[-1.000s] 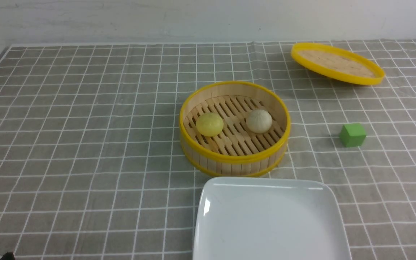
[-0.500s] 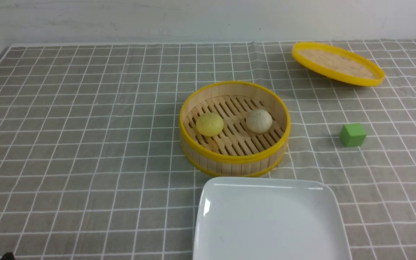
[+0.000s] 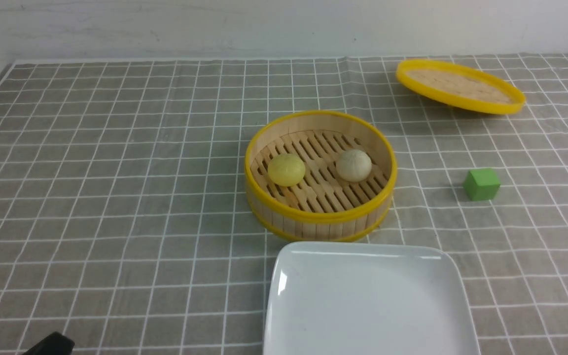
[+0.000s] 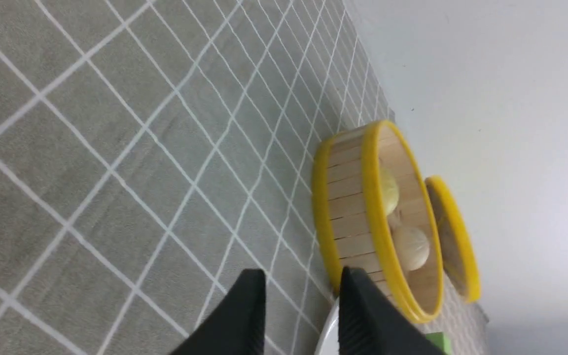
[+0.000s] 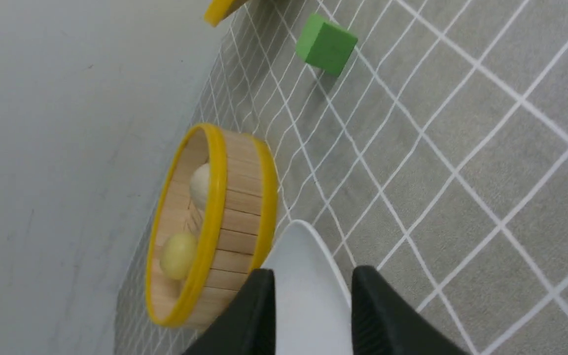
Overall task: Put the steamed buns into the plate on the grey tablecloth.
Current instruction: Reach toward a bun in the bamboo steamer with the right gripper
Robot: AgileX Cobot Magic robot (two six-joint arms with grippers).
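Plainly, neither arm is at the work yet. From the front, both steamed buns sit in the open steamer [image 3: 319, 224], the yellow bun [image 3: 286, 169] and the off-white bun [image 3: 354, 164] apart on the slats. The plate [image 3: 368, 301] lies bare on the grey tablecloth [image 3: 116, 197], its far rim just beside the steamer's near wall, likely so that each carry is short. The lid [image 3: 459, 88] and the green cube [image 3: 481, 184] lie well off, clear of that path. Only a dark scrap of the left arm [image 3: 50, 344] shows. No fingers are in this view, so it says nothing of their spread.

From the left wrist, the left gripper [image 4: 301, 305] has its fingers [image 4: 244, 320] parted a moderate way, with nothing between them. The steamer stands well ahead of the fingertips, seen side-on, with both buns showing over its rim. A sliver of plate rim lies just past one fingertip.

From the right wrist, the right gripper [image 5: 311, 305] is likewise parted and empty. The plate's corner shows in the gap between its fingers, near ahead. The steamer is ahead beyond one fingertip and the green cube well ahead beyond the other. I judge the first pick is not yet begun, and the parted fingers suit closing gently on a soft bun.
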